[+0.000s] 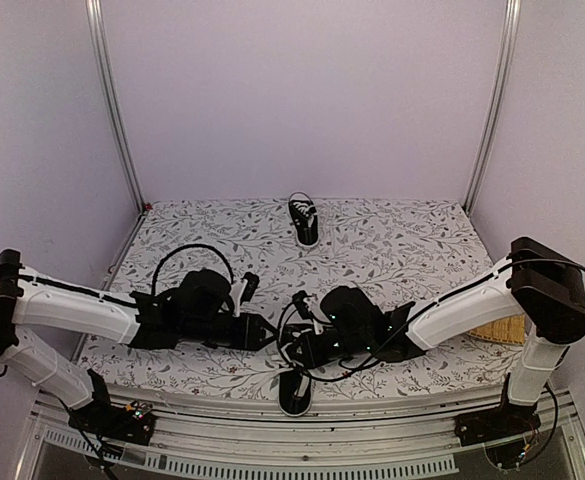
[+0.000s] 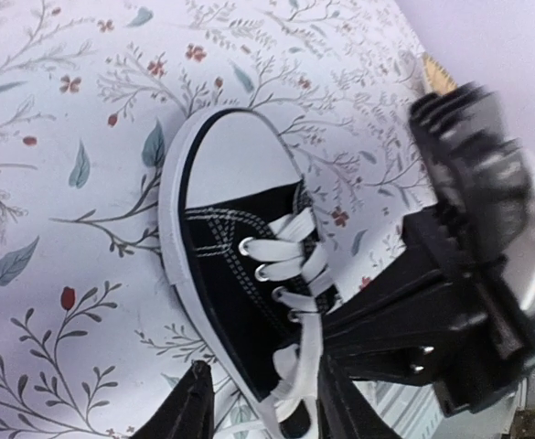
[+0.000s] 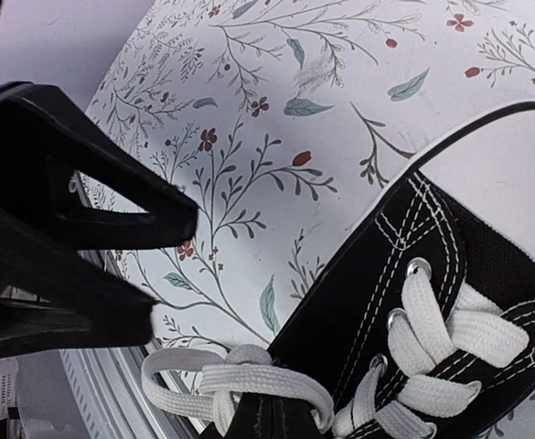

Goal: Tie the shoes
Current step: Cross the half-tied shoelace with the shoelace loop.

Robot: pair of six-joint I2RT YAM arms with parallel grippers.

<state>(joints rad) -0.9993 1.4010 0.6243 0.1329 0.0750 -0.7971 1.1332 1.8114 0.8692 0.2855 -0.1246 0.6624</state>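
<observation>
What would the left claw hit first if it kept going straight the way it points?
Most likely the near shoe: the left claw straddles its heel end, aimed along its laces. Depth is unclear.

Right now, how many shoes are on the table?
2. The far shoe stands alone at the back middle of the table. The near shoe lies at the front edge, partly hidden under the left gripper and right gripper. No others show.
</observation>
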